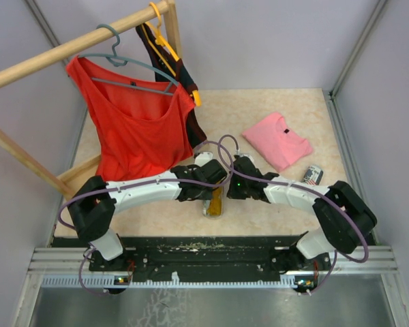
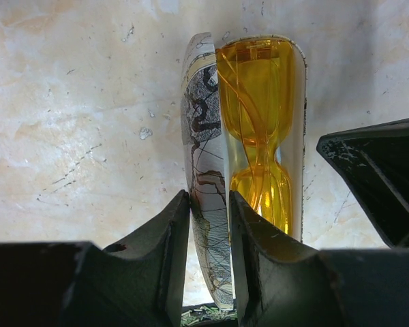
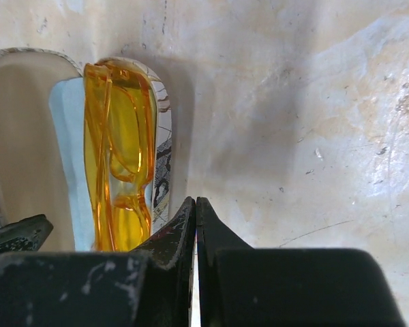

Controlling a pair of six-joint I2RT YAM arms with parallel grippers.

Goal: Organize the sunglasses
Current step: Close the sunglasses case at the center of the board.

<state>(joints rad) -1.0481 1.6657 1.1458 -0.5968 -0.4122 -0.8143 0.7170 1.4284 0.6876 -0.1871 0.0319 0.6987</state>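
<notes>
The orange-yellow sunglasses [image 2: 259, 116] lie folded inside an open patterned glasses case [image 2: 204, 136] on the table; they also show in the right wrist view [image 3: 116, 163] and, partly hidden by the arms, in the top view [image 1: 216, 202]. My left gripper [image 2: 210, 204] is part open around the case's raised patterned wall, one finger on each side. My right gripper [image 3: 195, 204] is shut and empty, just right of the case [image 3: 162, 170], close to it. The greyish-lilac pair is out of view.
A second patterned case [image 1: 312, 175] lies at the right, near a folded pink shirt [image 1: 278, 139]. A red tank top [image 1: 133, 129] hangs on a wooden rack [image 1: 75, 44] at the left. Both arms meet mid-table, wrists close together.
</notes>
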